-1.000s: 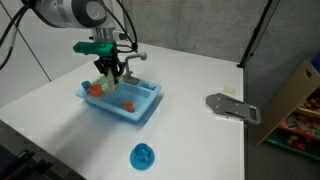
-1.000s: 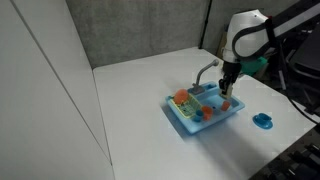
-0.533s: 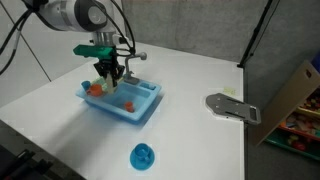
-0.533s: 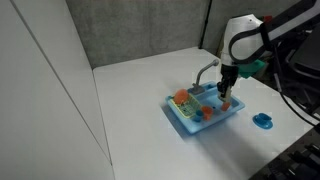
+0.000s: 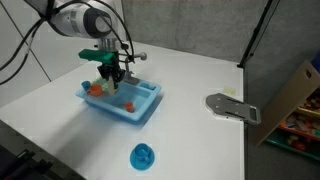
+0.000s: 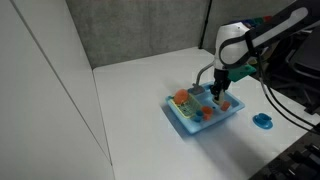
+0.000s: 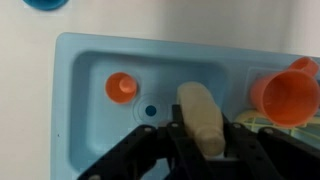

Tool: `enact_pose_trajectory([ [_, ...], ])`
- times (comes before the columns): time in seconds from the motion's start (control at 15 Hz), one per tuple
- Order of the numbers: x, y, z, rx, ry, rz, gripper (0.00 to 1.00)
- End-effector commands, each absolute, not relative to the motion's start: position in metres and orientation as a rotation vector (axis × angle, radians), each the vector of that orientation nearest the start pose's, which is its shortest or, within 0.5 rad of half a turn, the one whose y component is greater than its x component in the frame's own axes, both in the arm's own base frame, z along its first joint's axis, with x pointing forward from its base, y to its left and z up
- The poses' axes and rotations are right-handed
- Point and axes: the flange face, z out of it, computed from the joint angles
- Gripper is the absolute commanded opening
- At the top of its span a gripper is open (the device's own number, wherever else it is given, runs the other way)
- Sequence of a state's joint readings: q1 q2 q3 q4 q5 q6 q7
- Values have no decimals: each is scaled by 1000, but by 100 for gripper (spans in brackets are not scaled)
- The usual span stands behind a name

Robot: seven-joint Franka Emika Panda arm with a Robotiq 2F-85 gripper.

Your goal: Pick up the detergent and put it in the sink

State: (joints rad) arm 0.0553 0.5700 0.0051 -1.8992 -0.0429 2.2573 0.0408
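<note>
The detergent, a small cream-white bottle, is held between the fingers of my gripper in the wrist view. The gripper is shut on it. The bottle hangs over a compartment of the light-blue sink, close to its drain. In both exterior views the gripper is low over the sink, and the bottle is small but visible there. The grey faucet stands at the sink's back edge.
A small orange item and an orange cup lie in the sink. A small round blue dish sits on the white table in front. A grey flat object and a wooden shelf are off to the side.
My arm has shifted slightly over the sink, with the bottle still in the gripper. Nothing else has moved.
</note>
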Motion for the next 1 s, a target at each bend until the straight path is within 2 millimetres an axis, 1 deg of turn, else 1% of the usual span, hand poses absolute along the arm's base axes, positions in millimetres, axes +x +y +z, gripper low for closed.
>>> enact_pose_trajectory([
  [0.0,622,35,172,-3141,-35,343,10],
  [0.4,633,29,151,-3146,-26,321,10],
  [0.93,643,13,120,-3144,6,306,11],
])
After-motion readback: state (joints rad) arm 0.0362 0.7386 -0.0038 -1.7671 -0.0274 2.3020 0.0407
